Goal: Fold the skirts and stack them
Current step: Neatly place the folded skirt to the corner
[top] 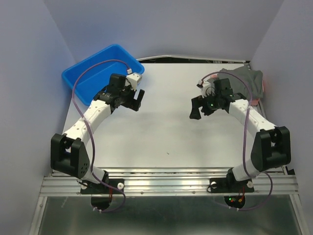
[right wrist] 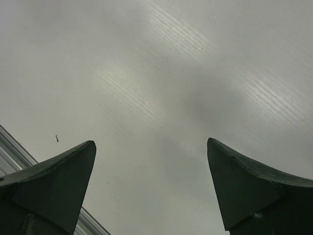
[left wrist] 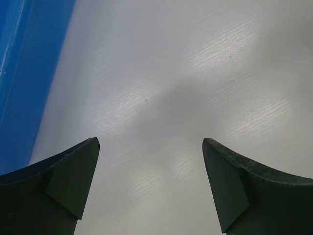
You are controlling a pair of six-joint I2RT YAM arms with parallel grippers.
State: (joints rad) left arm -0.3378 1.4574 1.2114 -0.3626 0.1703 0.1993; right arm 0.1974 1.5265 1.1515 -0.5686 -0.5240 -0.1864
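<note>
The dark grey skirt lies bunched at the table's far right corner, partly hidden by my right arm. A sliver of the salmon-pink skirt shows at its right edge. My left gripper is open and empty above the far left of the table, next to the blue tub. My right gripper is open and empty, left of the skirts and apart from them. In both wrist views, left and right, the fingers are spread over bare table and no cloth shows.
A blue plastic tub stands at the far left corner; its wall shows in the left wrist view. The white table has a metal rail along its near edge. Grey walls close in on both sides.
</note>
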